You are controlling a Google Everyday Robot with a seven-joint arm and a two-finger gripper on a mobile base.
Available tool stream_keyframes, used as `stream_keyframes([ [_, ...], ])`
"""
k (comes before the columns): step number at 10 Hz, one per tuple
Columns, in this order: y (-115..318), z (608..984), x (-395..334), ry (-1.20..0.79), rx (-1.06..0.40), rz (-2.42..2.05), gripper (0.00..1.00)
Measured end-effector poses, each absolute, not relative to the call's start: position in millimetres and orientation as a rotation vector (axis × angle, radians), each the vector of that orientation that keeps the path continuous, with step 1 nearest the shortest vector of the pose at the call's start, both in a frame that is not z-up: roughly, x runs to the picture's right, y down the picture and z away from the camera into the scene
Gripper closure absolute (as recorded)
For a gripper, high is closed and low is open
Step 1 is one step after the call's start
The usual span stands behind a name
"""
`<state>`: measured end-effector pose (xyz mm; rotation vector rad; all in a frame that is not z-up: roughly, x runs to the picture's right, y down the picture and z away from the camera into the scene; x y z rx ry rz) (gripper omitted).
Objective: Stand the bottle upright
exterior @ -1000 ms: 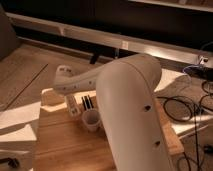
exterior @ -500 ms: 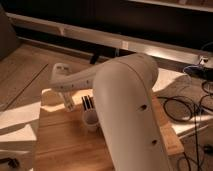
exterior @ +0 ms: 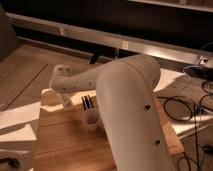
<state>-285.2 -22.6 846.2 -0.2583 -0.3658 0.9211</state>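
Bottle not seen; tool (exterior: 88,106), fingers closed, is up in the air, left of the cup (exterior: 91,120).

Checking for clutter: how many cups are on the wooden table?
1. The pale cup stands on the table, right of the shut hand; the arm could hide others.

A wooden table (exterior: 60,147) is lit warmly. Sunlight is cast in patches across the floor (exterior: 22,75). A dark wall (exterior: 115,17) is crossed by a pale rail (exterior: 95,36). Black cables (exterior: 186,107) are strewn at right.
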Motion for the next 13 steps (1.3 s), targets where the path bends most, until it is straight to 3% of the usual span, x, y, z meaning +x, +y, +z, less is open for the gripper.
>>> stream_keyframes([
  [6, -21.3, 845.4, -285.4, -0.380, -0.265, 0.924, 1.00],
  [13, -51.9, 847.9, -303.0, -0.555, -0.248, 0.879, 1.00],
])
